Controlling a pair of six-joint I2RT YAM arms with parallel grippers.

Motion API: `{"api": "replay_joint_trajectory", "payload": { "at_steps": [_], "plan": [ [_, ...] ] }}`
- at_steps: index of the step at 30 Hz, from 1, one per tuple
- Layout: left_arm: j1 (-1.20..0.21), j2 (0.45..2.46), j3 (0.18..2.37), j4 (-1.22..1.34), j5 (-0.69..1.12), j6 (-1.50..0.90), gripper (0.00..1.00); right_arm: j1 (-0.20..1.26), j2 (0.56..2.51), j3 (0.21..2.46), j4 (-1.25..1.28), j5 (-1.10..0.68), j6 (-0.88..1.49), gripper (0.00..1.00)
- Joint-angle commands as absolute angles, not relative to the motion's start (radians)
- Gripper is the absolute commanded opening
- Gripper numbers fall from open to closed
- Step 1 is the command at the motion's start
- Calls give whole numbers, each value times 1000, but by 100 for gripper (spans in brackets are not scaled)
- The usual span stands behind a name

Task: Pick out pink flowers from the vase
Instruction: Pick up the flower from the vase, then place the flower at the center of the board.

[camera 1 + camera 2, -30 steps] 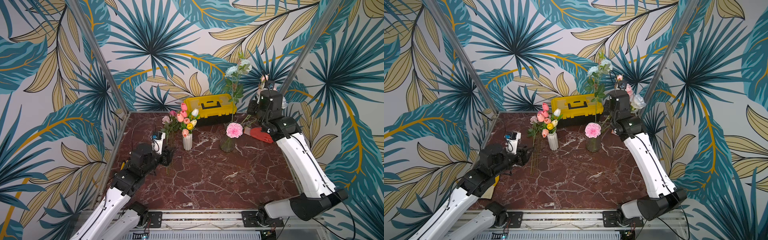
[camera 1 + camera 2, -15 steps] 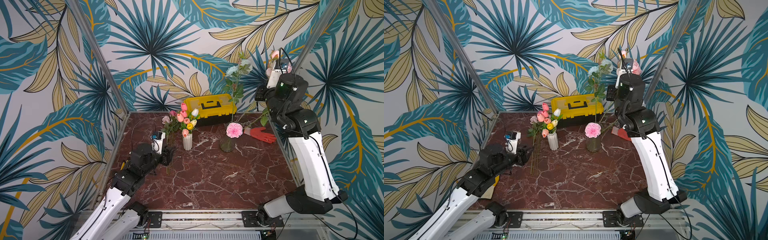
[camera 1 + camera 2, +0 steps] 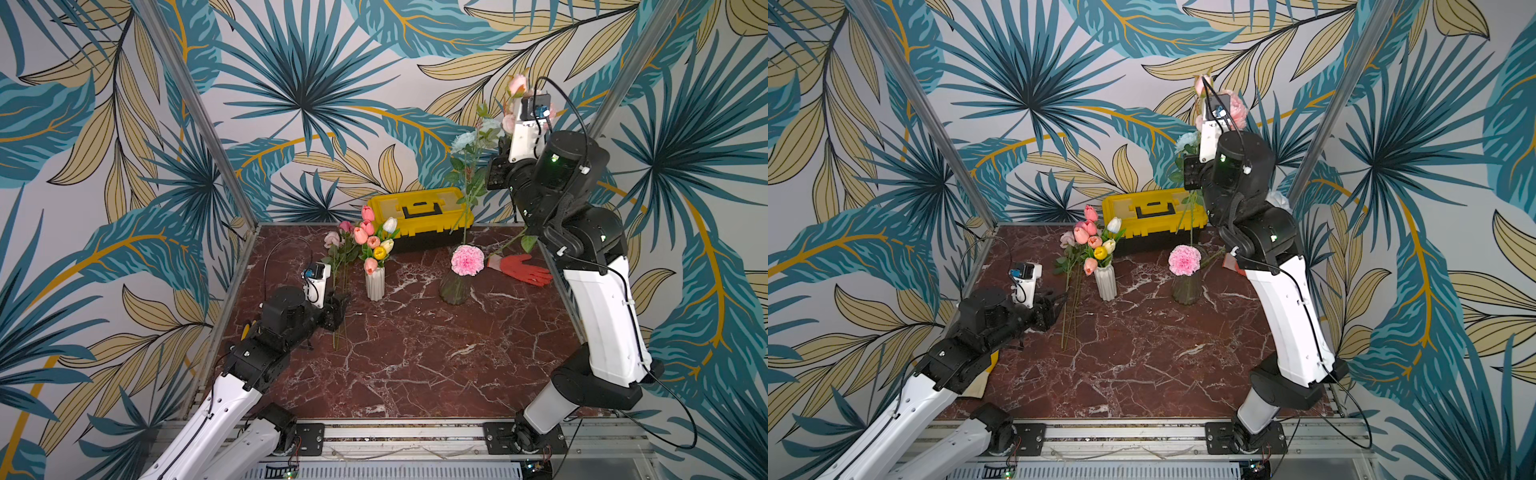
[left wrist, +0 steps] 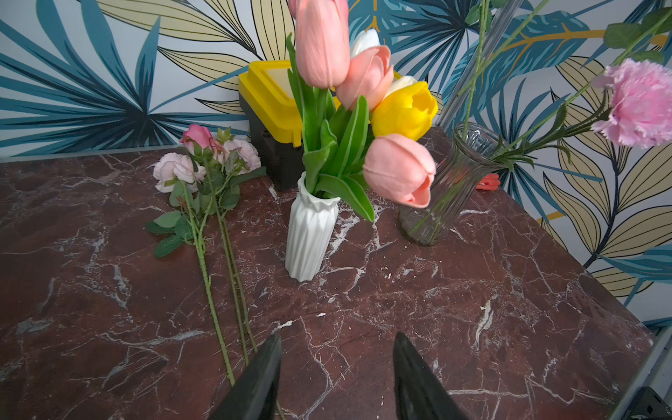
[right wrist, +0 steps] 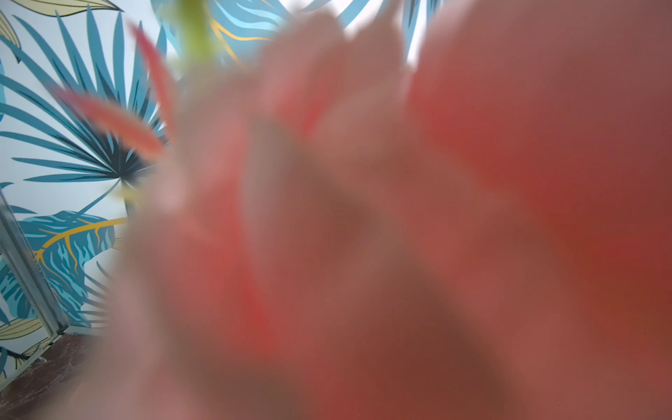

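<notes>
My right gripper [image 3: 495, 176], high above the desk [image 3: 415, 357], is clenched on a pale pink rose spray [image 3: 517, 85]; my left gripper [image 4: 336, 340] is released, low beside pink roses [image 4: 203, 160] lying there.

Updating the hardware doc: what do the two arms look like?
Left arm and right arm match: white shells on long links, black joints, white wrist camera, looping black cable. Green light on a right joint. Left hand: black pointed fingers.

bright, even light with faint shadows; top views sharp; right wrist view swamped by an out-of-focus pink bloom [image 5: 363, 236].
</notes>
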State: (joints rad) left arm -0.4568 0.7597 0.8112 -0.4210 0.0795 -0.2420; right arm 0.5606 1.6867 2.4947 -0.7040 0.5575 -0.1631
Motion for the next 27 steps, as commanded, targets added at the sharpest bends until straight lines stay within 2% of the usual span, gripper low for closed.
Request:
{"api": "replay_joint_trajectory", "payload": {
  "at_steps": [1, 7, 12, 16, 27],
  "plan": [
    [-459, 760, 790, -394, 102, -216, 51, 585, 1706, 2513, -690, 560, -182, 0],
    [-459, 744, 787, -366, 194, -191, 53, 627, 1736, 2492, -778, 483, -85, 0],
    [-490, 734, 762, -295, 321, -144, 57, 682, 1700, 2324, -770, 423, -22, 0],
    [-567, 714, 752, -285, 278, -67, 58, 729, 1667, 2196, -759, 387, 17, 0],
    [-593, 760, 736, -87, 325, -133, 59, 862, 1530, 1891, -600, 364, 107, 0]
  ]
}}
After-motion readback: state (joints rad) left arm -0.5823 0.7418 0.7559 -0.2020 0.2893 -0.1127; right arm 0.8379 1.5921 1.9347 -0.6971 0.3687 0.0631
